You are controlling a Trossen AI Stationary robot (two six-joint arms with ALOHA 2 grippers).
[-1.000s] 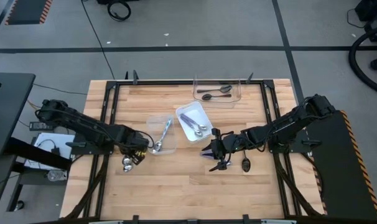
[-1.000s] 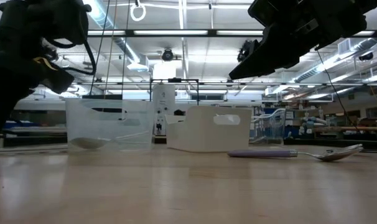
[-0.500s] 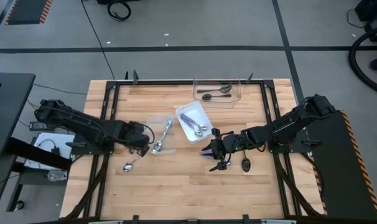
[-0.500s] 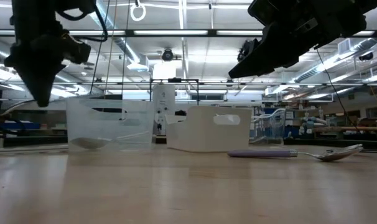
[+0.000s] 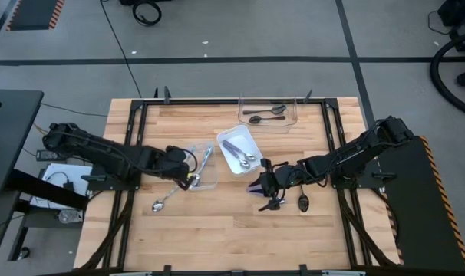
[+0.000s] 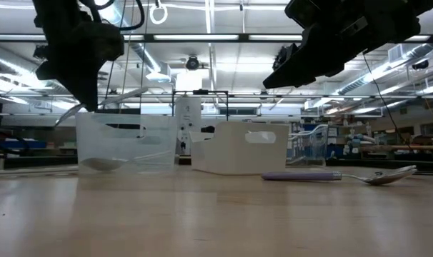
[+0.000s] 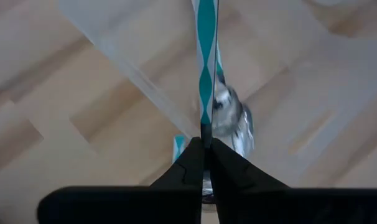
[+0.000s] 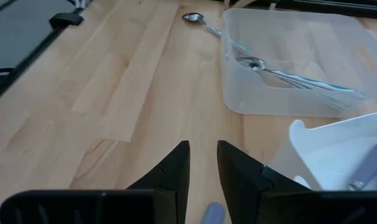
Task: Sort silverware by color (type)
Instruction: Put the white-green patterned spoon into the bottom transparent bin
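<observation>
My left gripper [image 5: 186, 181] [image 7: 205, 142] is shut on a teal-handled spoon [image 5: 165, 199] at the near corner of the clear container [image 5: 199, 165]. This spoon slants in the air, its metal head [image 5: 157, 205] lower and toward the table's near left. Another teal-handled spoon [image 5: 202, 165] [image 8: 288, 76] lies inside that container. My right gripper [image 5: 257, 195] [image 8: 203, 158] hovers open near the table's middle, well above a purple-handled spoon [image 6: 302, 175] that lies flat on the wood. My left gripper pinches the spoon's teal handle [image 7: 205, 118] between its two fingers, coming steeply from above. The handle runs on past the fingertips. In the low view both ends of the spoon [image 6: 127, 93] show beside the fingers, well above the table, so it hangs tilted and lifted clear.
A white container [image 5: 252, 142] with purple-handled spoons stands beside the clear one. A second clear container [image 5: 292, 115] with dark spoons stands at the far edge. Bare wood lies along the near side of the table [image 5: 217, 238].
My left gripper has risen from the table's near left and gone toward the clear container, tipping as it went. The teal-handled spoon has come up with it, lifted clear of the wood and now slanting.
</observation>
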